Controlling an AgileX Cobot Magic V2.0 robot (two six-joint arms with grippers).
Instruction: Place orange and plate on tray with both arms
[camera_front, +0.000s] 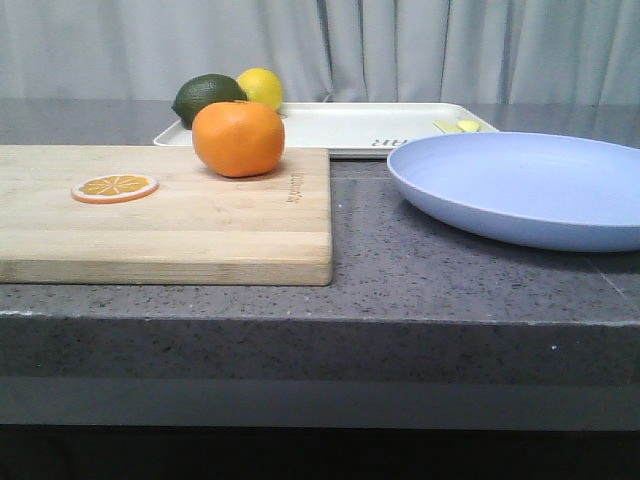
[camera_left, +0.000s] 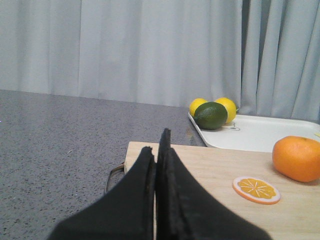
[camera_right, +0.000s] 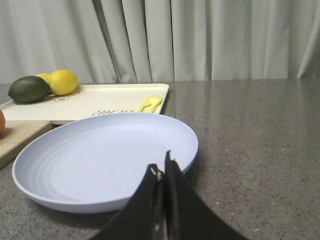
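The orange is seen centre-left on the cutting board; both end effectors, left and right, are pressed together, empty.

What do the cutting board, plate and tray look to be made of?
Cutting board: light wood, unvarnished look, visible grain.
Plate: matte lavender-blue, smooth; probably plastic or a fibre composite.
Tray: smooth cream with a low rolled rim; plastic or enamelled metal, hard to tell.
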